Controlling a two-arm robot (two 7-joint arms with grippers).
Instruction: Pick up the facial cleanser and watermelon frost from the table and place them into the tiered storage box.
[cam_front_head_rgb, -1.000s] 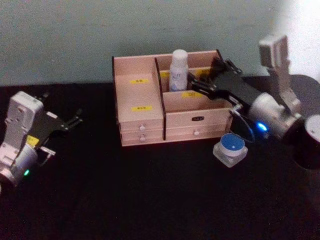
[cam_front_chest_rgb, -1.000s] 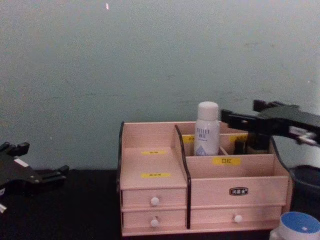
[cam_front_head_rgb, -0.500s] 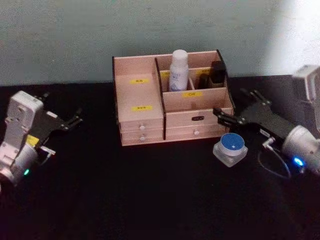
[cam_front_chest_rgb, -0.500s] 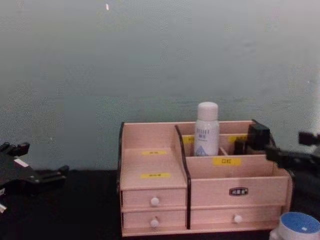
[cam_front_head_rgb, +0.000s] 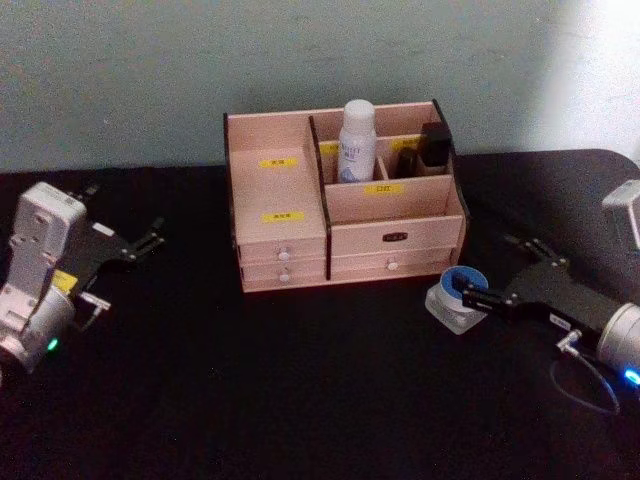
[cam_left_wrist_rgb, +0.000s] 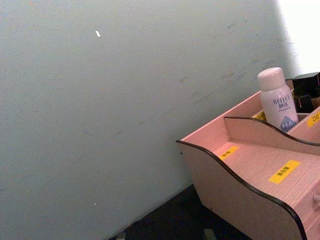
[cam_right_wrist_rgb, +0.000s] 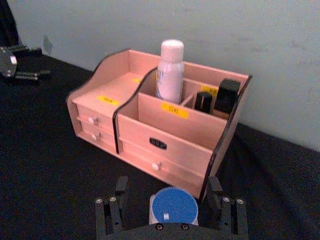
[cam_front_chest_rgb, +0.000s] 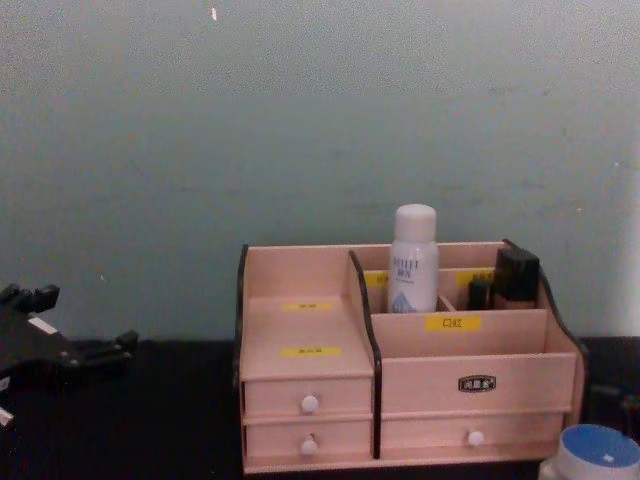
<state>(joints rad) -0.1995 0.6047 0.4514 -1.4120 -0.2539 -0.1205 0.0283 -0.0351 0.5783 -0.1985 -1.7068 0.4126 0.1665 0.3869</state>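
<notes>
Both grippers open: right gripper (cam_right_wrist_rgb: 167, 182) flanks blue-lidded jar (cam_right_wrist_rgb: 173, 206); left gripper (cam_front_head_rgb: 128, 224) parked left. Boxed white bottle (cam_left_wrist_rgb: 278, 99) reads "RELLET".

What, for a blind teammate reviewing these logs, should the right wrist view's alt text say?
The right claw, open, frames a small blue-lidded jar on the black table, just before the tiered storage box. A white bottle stands upright in a back compartment, two dark containers beside it; the left claw sits idle far off.
</notes>
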